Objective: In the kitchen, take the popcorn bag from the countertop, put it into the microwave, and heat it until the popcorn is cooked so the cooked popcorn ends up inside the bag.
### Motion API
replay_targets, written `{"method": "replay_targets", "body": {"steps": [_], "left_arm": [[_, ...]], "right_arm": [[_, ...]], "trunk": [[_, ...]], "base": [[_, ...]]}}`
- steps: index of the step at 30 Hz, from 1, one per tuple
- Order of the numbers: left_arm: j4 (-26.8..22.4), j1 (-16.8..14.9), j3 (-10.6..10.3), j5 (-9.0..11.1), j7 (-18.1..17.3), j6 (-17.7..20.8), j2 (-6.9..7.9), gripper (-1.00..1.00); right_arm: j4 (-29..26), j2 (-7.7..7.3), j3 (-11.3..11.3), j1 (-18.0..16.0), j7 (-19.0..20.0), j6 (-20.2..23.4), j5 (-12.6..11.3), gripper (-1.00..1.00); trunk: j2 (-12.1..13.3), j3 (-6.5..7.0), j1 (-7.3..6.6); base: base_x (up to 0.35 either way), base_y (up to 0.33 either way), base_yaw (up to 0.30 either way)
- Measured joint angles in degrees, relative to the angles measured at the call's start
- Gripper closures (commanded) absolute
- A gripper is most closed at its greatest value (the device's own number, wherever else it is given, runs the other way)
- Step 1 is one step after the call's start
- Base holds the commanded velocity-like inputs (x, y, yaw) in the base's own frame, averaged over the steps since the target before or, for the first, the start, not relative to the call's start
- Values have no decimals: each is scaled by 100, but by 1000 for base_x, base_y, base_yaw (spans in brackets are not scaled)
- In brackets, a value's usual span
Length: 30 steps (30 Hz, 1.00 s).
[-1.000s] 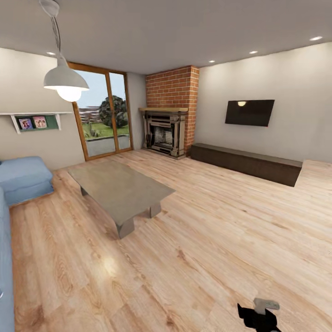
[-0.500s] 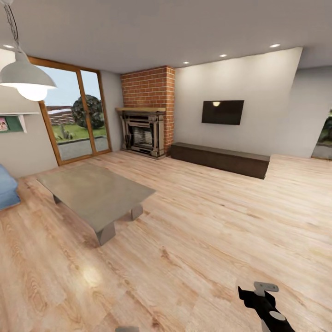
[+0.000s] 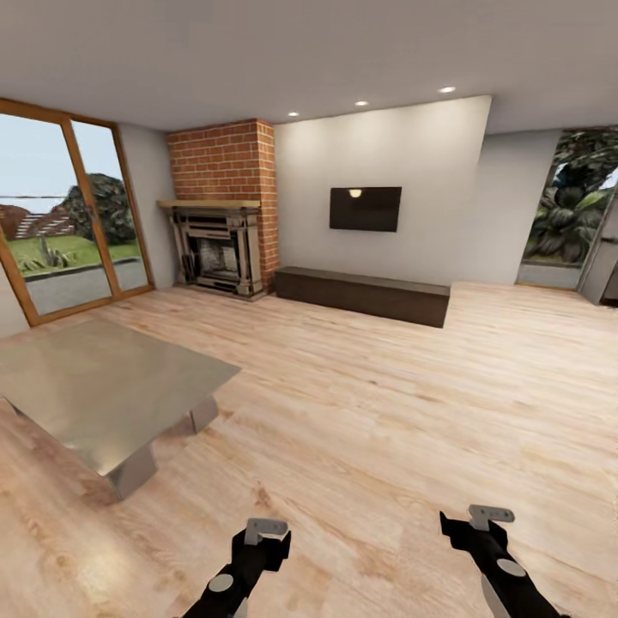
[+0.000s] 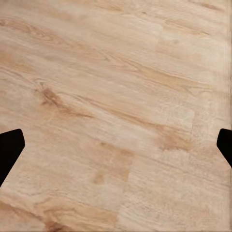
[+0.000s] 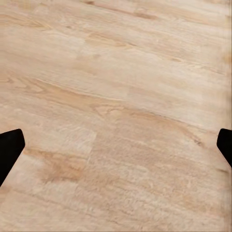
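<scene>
Standing in a living room rather than a kitchen, with both arms tucked low over the pale wood plank floor [image 3: 369,403]. Carried that way, most likely, for travel: black left gripper [image 3: 262,536] and black right gripper [image 3: 481,524] kept close to the body, pointing down at bare boards, clear of furniture. Wide apart on both, judging by the wrist views: dark fingertips [image 4: 8,147] at opposite edges of the left wrist picture, dark fingertips [image 5: 8,147] likewise in the right one, nothing but floor between them, nothing held.

Ahead and left, a low grey slab coffee table [image 3: 103,386]; behind it a red brick chimney breast with a dark fireplace [image 3: 219,253], a long dark brown low bench [image 3: 360,293] along the pale wall, a black wall-mounted screen [image 3: 365,209] above it, and a wood-framed glass door [image 3: 64,215] onto a garden. No popcorn bag, countertop or microwave anywhere in sight; presumably in another room, yet to be reached.

Compared with half a second ago, a whole-picture shift to the left: fireplace, screen and table all displaced that way, the white pendant lamp gone from the frame, a leafy opening [image 3: 575,206] now larger at the far right. Camera turning rightward, then, not furniture moving. Left gripper now well up in the head view, where only a sliver showed at the bottom edge.
</scene>
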Motion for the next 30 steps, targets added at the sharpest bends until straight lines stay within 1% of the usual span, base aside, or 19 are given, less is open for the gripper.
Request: {"method": "replay_targets", "body": {"steps": [11,16,21,30], "left_arm": [[38,16,2,4,48,13,0,-100],[39,19,1,3,45,13,0,-100],[38,20,8,5,59,13,0,-100],[38,20,7,2,61,13,0,-100]], "right_arm": [[18,45,46,42,1,-43,28,-100],[23,60,54,45,1,-37,29,-100],[23,159,65,45,1,-35,37,-100],[28,166,67,45,-6,-35,37,-100]], "trunk": [[0,0,0],[0,0,0],[0,0,0],[0,0,0]], "base": [[332,-137,-38],[332,-137,-261],[332,-136,-298],[333,-135,-300]]}}
